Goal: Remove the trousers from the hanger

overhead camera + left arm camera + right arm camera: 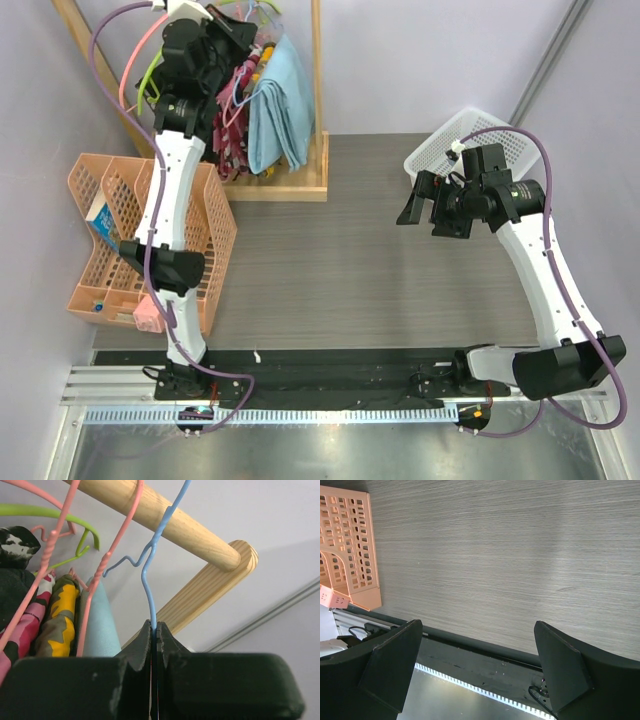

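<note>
The light sky-blue trousers [280,105] hang folded on the wooden rack at the back left, and show as a blue cloth edge in the left wrist view [101,622]. The thin light-blue wire hanger [150,580] hooks over the wooden rail [170,522]. My left gripper [154,626] is shut on the hanger's wire neck just below the twist; in the top view it is up at the rack [222,38]. My right gripper [418,205] is open and empty above the table at the right, and also shows in the right wrist view [477,655].
Pink hangers [107,560] and a lime-green hanger [75,522] hang beside the blue one, with a yellow-camouflage garment [62,612] and a dark garment [15,575]. An orange basket [110,235] stands at the left, a white basket [455,140] at the back right.
</note>
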`<state>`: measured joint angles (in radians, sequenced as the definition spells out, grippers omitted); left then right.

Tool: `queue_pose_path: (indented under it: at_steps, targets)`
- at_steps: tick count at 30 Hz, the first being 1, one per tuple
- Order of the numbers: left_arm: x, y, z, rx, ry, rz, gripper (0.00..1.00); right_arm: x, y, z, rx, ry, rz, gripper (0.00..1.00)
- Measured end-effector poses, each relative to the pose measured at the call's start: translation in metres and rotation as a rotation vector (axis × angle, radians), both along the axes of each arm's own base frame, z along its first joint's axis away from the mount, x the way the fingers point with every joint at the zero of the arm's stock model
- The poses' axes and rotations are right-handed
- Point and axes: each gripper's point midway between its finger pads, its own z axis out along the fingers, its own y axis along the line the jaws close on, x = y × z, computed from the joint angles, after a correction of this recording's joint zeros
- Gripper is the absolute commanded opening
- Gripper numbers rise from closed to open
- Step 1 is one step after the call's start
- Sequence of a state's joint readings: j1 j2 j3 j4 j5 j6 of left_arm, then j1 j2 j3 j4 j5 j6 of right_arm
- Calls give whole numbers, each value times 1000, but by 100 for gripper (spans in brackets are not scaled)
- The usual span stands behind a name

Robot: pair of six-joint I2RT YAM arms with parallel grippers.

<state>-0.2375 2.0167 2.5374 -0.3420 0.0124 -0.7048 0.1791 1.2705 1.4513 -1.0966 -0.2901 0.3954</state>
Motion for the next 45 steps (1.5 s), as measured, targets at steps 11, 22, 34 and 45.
queue_pose_path:
  at_steps: [11, 22, 34, 45]
  targets:
    - [-48, 6, 36, -5, -45, -47, 0, -1, 3, 1, 16, 4, 9, 99]
    - [-181, 38, 93, 4, -114, -50, 0, -18, 26, 7, -29, 0, 111, 95]
    - [-283, 50, 81, -37, -53, -117, 0, -90, 139, 29, -182, -191, 465, 93]
    - [-315, 33, 4, -110, 138, -249, 0, -100, 232, 144, 67, -444, 409, 89]
